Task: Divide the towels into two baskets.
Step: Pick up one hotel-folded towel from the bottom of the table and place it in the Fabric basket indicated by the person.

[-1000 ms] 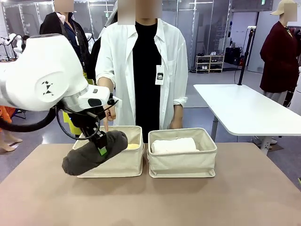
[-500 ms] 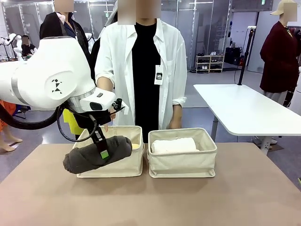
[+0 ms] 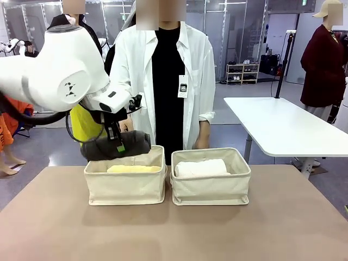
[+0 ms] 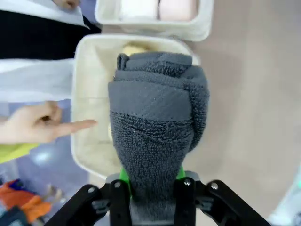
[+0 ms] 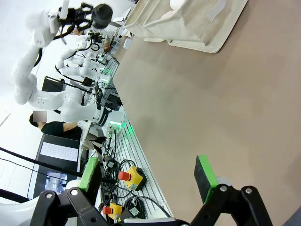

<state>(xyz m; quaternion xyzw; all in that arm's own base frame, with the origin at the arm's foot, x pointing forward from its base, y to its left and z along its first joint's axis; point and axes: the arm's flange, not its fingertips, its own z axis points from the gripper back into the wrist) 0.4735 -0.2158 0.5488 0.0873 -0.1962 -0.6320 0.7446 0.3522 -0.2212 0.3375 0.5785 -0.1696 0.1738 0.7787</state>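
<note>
Nearest the robot's side: bare brown table (image 3: 174, 234). Right gripper (image 5: 148, 181) hangs over the table edge, jaws spread wide, nothing between the green pads.

Mid-table: two beige baskets side by side, almost touching. Left basket (image 3: 126, 187) holds the pale yellow towel (image 3: 133, 169), lying flat inside. Right basket (image 3: 211, 187) holds the white towel (image 3: 200, 167); the left wrist view shows the pale pink towel (image 4: 178, 8) lying next to the white one in that same basket (front view shows little of it behind the white roll).

Above the left basket's far-left rim: left gripper (image 3: 119, 147) clamped narrow on the dark grey towel (image 3: 117, 145), gripped near its middle. Roll is held roughly level, clear of the basket, not touching the yellow towel. From the wrist camera the roll hangs directly over the basket opening.

Far side: person in white shirt stands behind the baskets; one hand (image 4: 35, 123) beside the left basket, index finger pointing towards it.

Progress (judgement): three of four towels placed. Remaining: lower and release the grey roll into the left basket, giving two per basket.
</note>
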